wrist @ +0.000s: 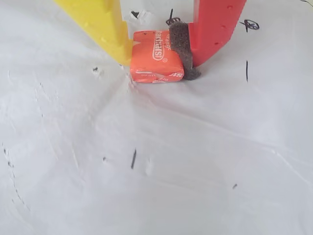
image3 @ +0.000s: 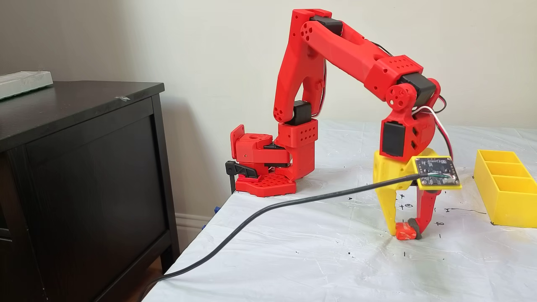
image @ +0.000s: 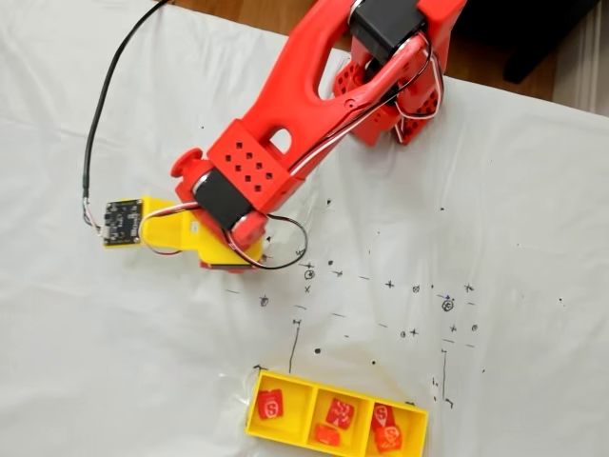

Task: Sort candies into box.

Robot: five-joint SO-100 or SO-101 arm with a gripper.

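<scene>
1. I have the hand [wrist: 155, 61] down on the surface [wrist: 161, 161], its yellow and red fingers pressed against opposite sides of 1 candy [wrist: 155, 56], so it can be lifted.
2. The candy rests on the surface.
3. The box [image: 285, 430], well apart, holds 5 candies across its 3 sections.

White lettering ran sideways along the top of the candy [wrist: 156, 56] in the wrist view, too tilted and blurred to spell out. Around it, the white table cover [wrist: 171, 161] carried hand-drawn black ink crosses and circled marks. The candies in the box [image: 335, 423] bore white marks, unreadable.
</scene>
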